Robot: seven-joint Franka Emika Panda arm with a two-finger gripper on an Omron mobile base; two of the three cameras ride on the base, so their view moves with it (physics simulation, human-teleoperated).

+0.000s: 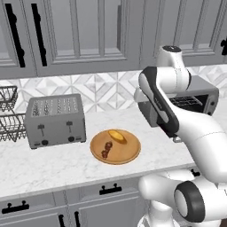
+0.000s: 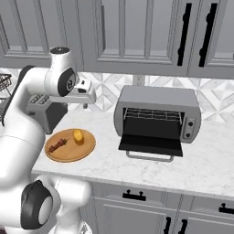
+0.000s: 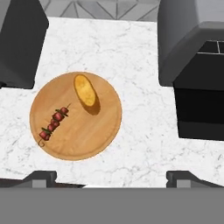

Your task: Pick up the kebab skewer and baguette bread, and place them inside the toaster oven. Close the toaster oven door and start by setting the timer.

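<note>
Currently, status by item:
jaws: spread wide, nothing between them; gripper point(image 3: 111, 177) hangs high over the counter point(image 3: 140, 57), looking down on the board from above.
kebab skewer point(image 3: 54, 122): lies flat on the round wooden board point(image 3: 87, 140), toward the side of the board facing the toaster, apart from the bread.
baguette bread point(image 3: 86, 92): on the same board, nearer the side facing the toaster oven, lying at an angle to the skewer, not touching it.
toaster oven point(image 2: 157, 101): sits on the counter well apart from the board; wire rack visible inside.
toaster oven door point(image 2: 151, 145): dropped open and lying flat out in front, handle bar at the front edge.
toaster point(image 1: 55, 119): slotted grey box just beside the board on the other side; not part of the job.
step: judged as the approach for the first pick; neither item lifted yet.
skewer handling: probably light and stiff, thin stick with lumpy chunks, sits low against the board so little to get under. Best bet is to close across the chunks near the middle, jaws square to the stick; a grab at the bare tip would likely pivot or slip.
bread handling: light, likely a firm crust but crushable; take it across the narrow width at mid-length, gentle squeeze.
risk: fingertips scraping the board on the way down to the skewer; skewer rolling as the jaws close.
</note>
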